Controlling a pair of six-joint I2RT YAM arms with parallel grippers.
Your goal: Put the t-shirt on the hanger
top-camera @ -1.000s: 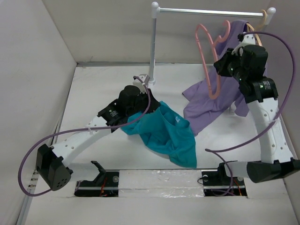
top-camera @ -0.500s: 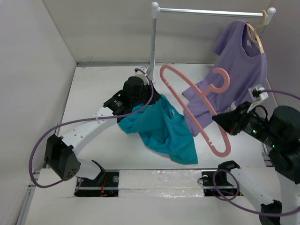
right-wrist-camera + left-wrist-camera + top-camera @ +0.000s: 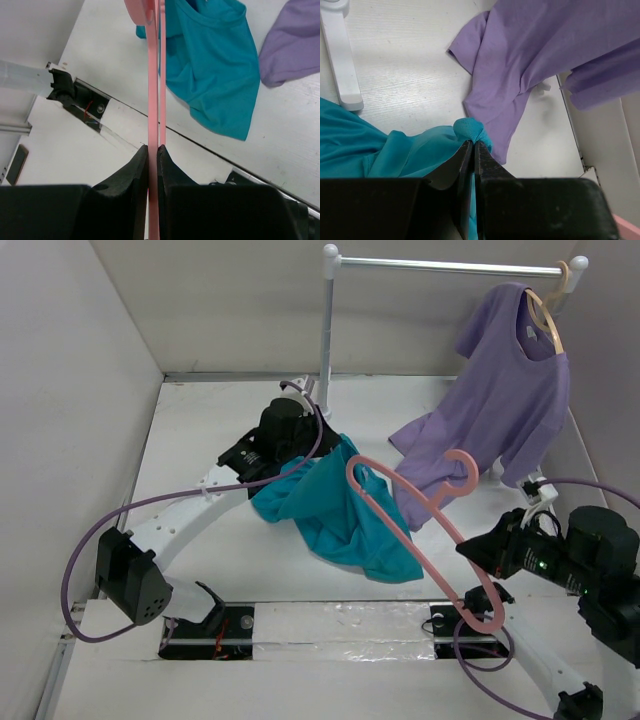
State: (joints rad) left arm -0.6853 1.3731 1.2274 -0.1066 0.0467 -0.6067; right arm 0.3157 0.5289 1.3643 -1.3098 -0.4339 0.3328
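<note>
Half a second on, my right gripper (image 3: 153,147) has swung the hanger (image 3: 152,75) lower and nearer, clamped tight on its frame. Its far loop now overlaps the t-shirt (image 3: 345,515), lying mid-table at that gripper's 10 o'clock. My left gripper (image 3: 473,145) pinches a fold at the shirt's 11 o'clock edge.

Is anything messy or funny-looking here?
Yes. The purple t-shirt droops from its wooden hanger so its bottom lies crumpled on the table. The teal t-shirt is bunched in a heap, one bit pinched by the left gripper.
</note>
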